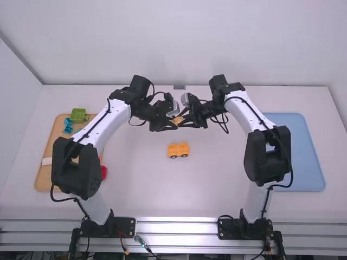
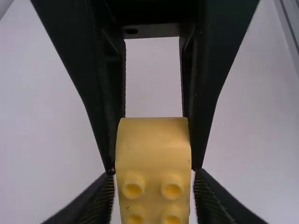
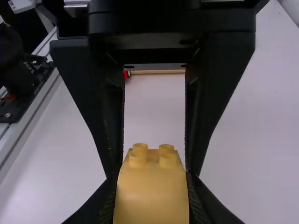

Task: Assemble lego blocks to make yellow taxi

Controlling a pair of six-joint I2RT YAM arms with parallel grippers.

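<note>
Your left gripper (image 1: 174, 121) and right gripper (image 1: 183, 120) meet over the white table (image 1: 211, 181), both pinching the same yellow block (image 1: 178, 122) between their fingers, its round studs in sight. Nearer the arm bases, you have the yellow car body (image 1: 178, 149) on black wheels (image 1: 184, 155), between the wooden tray (image 1: 44, 176) on your left and the blue tray (image 1: 307, 157) on your right

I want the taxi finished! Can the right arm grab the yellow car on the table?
Probably not right now: its jaws are shut on the yellow block, though nothing covers the car.
</note>
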